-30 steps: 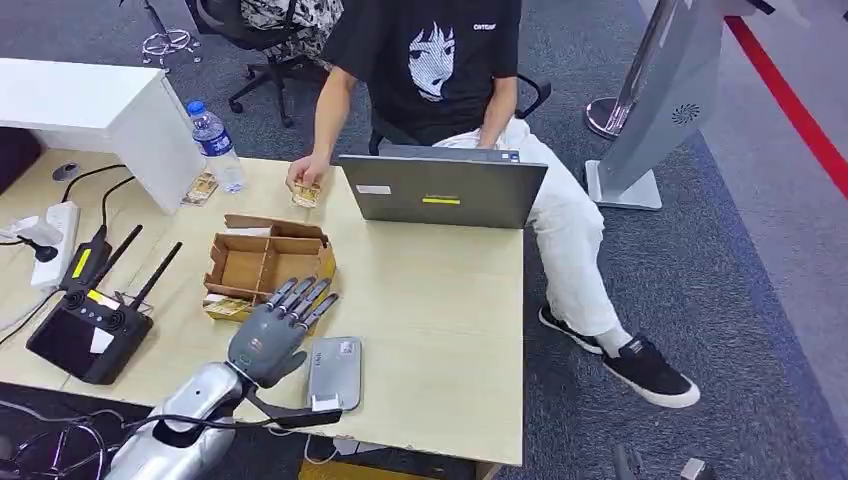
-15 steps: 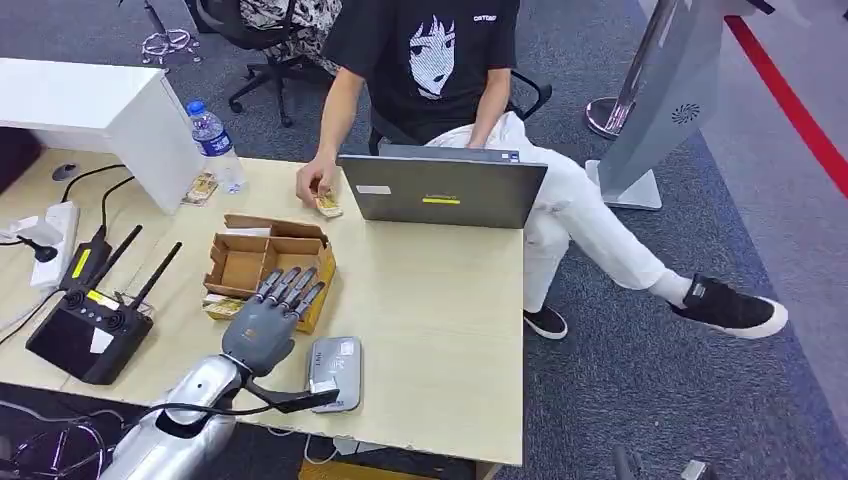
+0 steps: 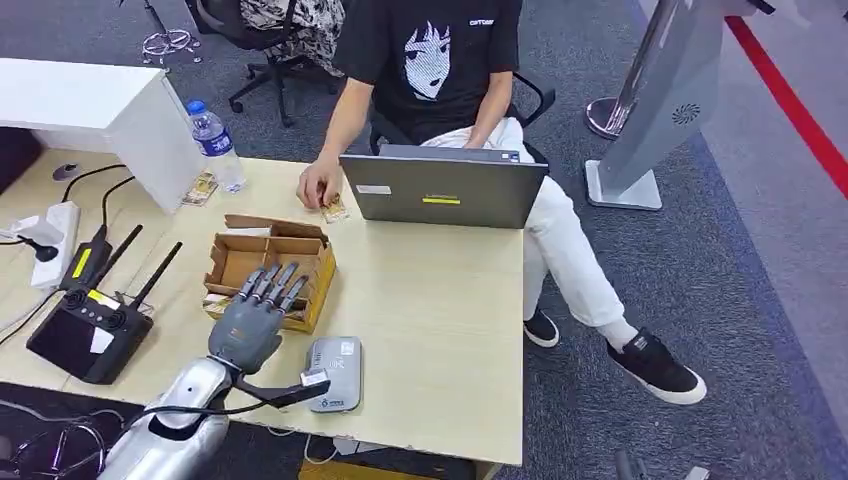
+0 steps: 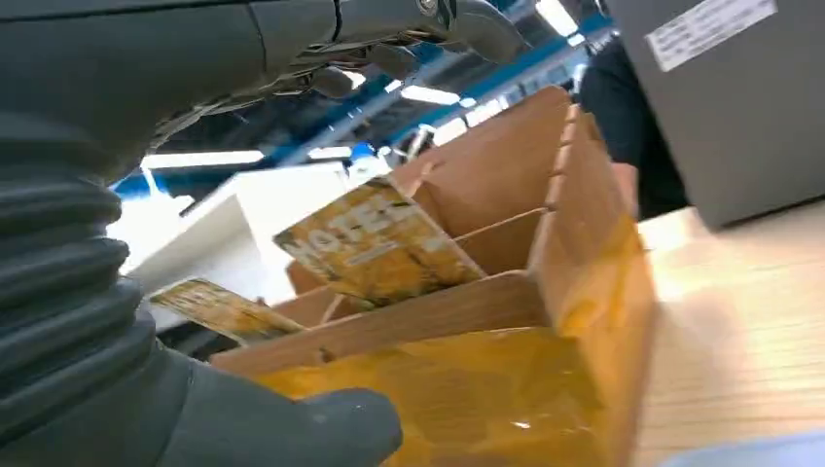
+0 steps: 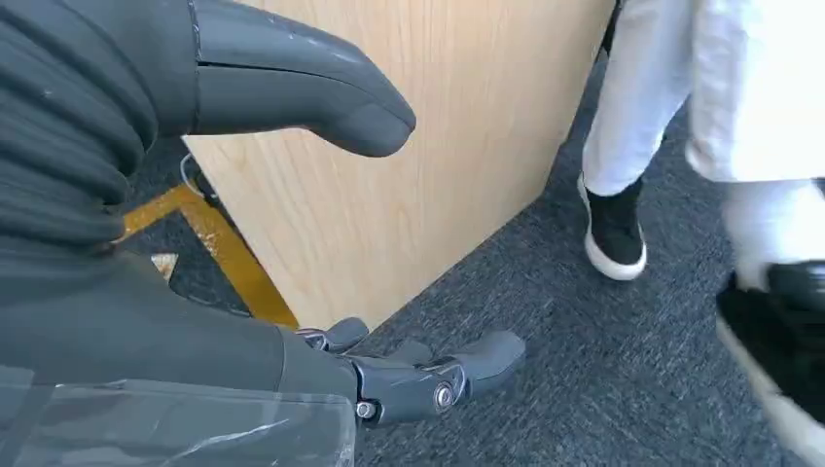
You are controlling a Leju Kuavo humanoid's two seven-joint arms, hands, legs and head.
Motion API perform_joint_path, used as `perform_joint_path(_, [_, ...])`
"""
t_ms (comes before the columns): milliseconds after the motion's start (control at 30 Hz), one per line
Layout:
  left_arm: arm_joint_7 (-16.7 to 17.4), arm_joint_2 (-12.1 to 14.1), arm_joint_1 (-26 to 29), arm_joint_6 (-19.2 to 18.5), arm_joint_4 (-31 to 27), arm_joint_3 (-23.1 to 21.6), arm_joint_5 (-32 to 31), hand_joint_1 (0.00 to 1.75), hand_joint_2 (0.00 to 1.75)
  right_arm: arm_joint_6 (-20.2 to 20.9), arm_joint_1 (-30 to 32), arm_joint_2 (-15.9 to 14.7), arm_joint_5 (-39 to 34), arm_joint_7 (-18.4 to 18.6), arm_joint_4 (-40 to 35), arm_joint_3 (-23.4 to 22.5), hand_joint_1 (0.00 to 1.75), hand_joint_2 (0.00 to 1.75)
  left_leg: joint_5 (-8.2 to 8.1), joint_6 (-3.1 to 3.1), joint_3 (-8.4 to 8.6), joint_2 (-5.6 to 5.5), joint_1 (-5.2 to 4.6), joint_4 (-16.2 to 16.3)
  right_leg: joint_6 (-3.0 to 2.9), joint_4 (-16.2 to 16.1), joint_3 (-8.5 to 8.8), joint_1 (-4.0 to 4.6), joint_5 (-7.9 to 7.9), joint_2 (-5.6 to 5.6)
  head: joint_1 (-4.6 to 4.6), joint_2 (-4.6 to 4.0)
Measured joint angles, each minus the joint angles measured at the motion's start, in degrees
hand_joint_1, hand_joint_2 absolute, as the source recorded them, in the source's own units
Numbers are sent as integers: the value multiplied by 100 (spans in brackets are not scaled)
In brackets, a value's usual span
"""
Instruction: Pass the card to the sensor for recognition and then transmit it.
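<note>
The left robot hand (image 3: 250, 325) is seen held flat over the near edge of the cardboard box (image 3: 268, 268) on the table (image 3: 430, 330), fingers (image 3: 270, 285) stretched out and apart, nothing gripped in it. In the left wrist view the box's dividers are seen up close, with a yellow printed card (image 4: 375, 243) standing tilted in one compartment and a second card (image 4: 219, 309) leaning beside it, closer to the hand. Neither card is touched by the hand as far as can be told.

A grey card sensor (image 3: 334, 373) is laid flat on the table just beside the left wrist, toward the table's front edge.

The right robot hand (image 5: 321, 243) is hung down beside the table's wooden side panel, above the carpet, thumb and fingers held apart with nothing between them.

Across the table a person (image 3: 440, 70) in a black shirt is seated behind a grey laptop (image 3: 442, 190), and another yellow card (image 3: 333, 208) is pinned to the tabletop under the person's hand (image 3: 318, 188). A water bottle (image 3: 215, 146) is stood near the far left corner, with a small yellow card (image 3: 200, 187) just beside it. A black controller with antennas (image 3: 90, 325) is parked on the left side.
</note>
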Motion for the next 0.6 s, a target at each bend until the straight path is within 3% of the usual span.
perform_joint_path(333, [87,50,185,-90,-350,203,-52,0,175,42,81,-2,-4,-28,-15,-70,0,175,0,1,-3,0,0,0,0,0,-1,0,0,-1,-2,0])
perform_joint_path(367, [81,59,196,-109,-350,223,-44,10,175,42,82,-2,0,-28,-15,-76,0,175,0,1,-3,0,0,0,0,0,-1,0,0,-2,-2,0])
perform_joint_path(400, [57,63,203,-140,-350,247,-39,94,175,42,81,-2,0,-28,-15,-81,0,175,0,1,-3,0,0,0,0,0,-1,0,0,-2,-2,0])
perform_joint_path(433, [46,66,209,-144,-350,269,-37,148,175,42,82,-2,2,-28,-15,-83,0,175,1,1,-2,0,0,0,0,0,-1,0,0,-1,-2,0])
perform_joint_path(600, [-7,68,208,-210,-347,304,-30,169,175,42,81,-2,2,-28,-15,-90,0,175,1,1,-3,0,0,0,0,0,-1,0,0,-1,0,0])
